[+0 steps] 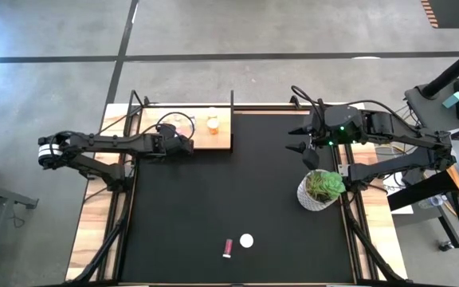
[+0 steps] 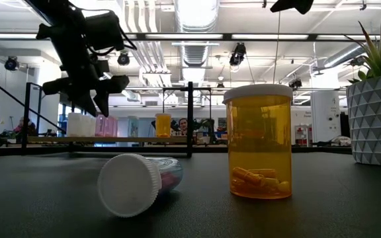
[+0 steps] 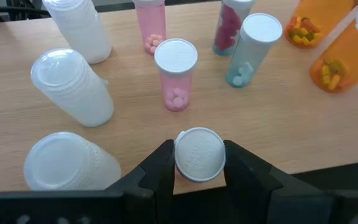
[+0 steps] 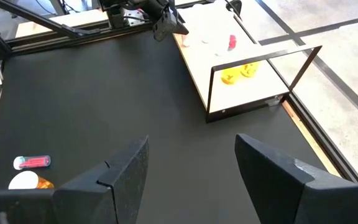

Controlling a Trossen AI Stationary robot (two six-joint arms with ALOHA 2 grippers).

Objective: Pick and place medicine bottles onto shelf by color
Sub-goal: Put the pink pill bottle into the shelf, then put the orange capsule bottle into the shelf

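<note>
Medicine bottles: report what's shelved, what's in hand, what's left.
Done: white, pink, teal and orange bottles stand on the shelf. In hand: the left gripper, over the shelf, is shut on a white-capped bottle. Left: the orange bottle and the teal bottle lying on the black mat; the right gripper waits open.

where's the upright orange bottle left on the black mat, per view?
High: orange bottle shows as a white cap near the table's front edge, beside the lying teal bottle.
Low: large and upright right of centre, lying teal bottle on its left.
Left wrist: not in it.
Right wrist: bottom-left corner, partly behind a finger.
Shared landmark: the lying teal bottle.
</note>
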